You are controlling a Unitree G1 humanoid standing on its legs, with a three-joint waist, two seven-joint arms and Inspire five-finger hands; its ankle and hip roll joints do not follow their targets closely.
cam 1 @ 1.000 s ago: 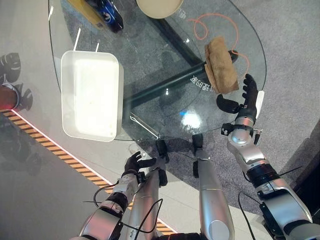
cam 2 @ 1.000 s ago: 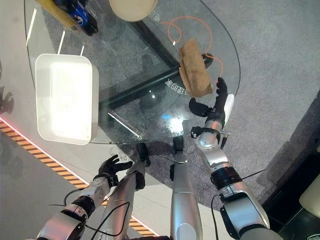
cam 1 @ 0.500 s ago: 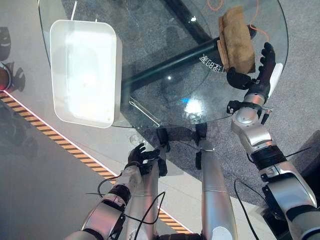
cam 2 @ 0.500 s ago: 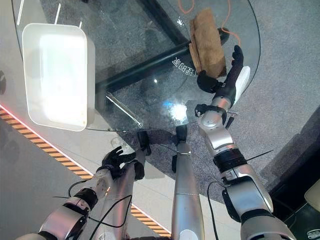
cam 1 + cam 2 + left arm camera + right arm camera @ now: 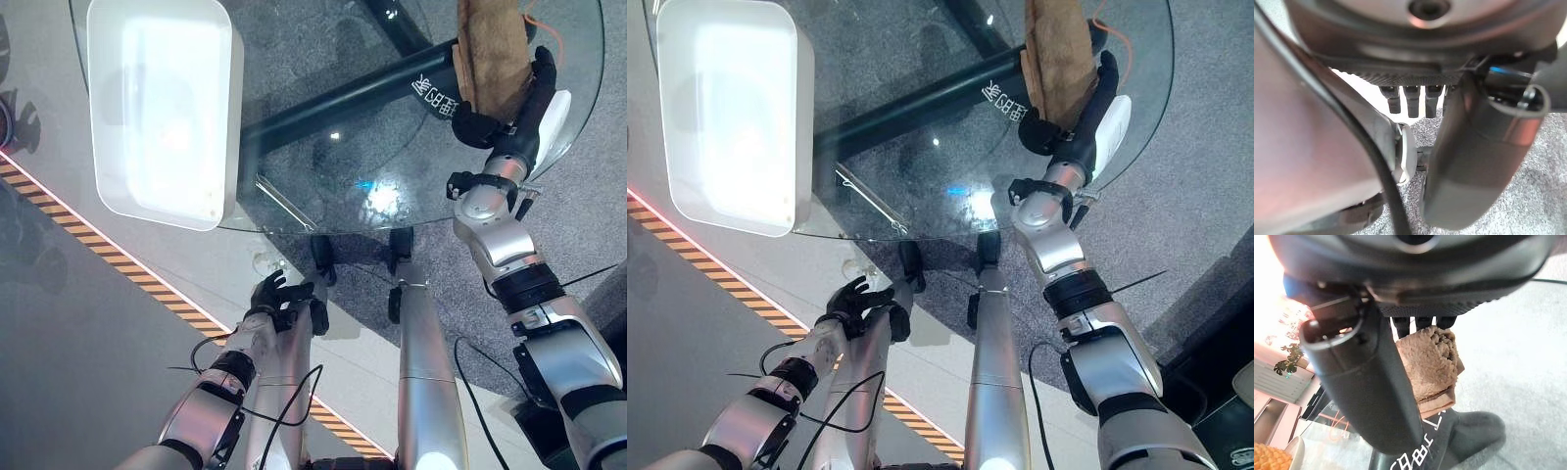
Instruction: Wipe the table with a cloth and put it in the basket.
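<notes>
Two hands: right hand [image 5: 509, 108] is up at the glass table's [image 5: 323, 176] far right edge, fingers straight along the cloth's outer side, thumb out on the near side; relaxed, grasping nothing. Left hand [image 5: 277, 299] hangs low below the table's near edge, fingers loose, holding nothing.
Cloth position: brown cloth [image 5: 490, 54] lies on the glass near the right rim, right hand touching or just beside it; cannot tell which.
Step in hand: judged as getting hold of the cloth before wiping.
Doing it well: bring the palm flat over the top, not the side, since a sideways nudge could slide it off the rim. Press down, then sweep inward toward the table's middle.
Cloth look: folded into a thick oblong pad, fuzzy terry surface, layered edges showing in the right wrist view [image 5: 1432, 362]. Likely soft, will bunch under uneven pressure.
Basket: white basket [image 5: 162, 108] sits on the table's left side, well apart from the cloth.
</notes>
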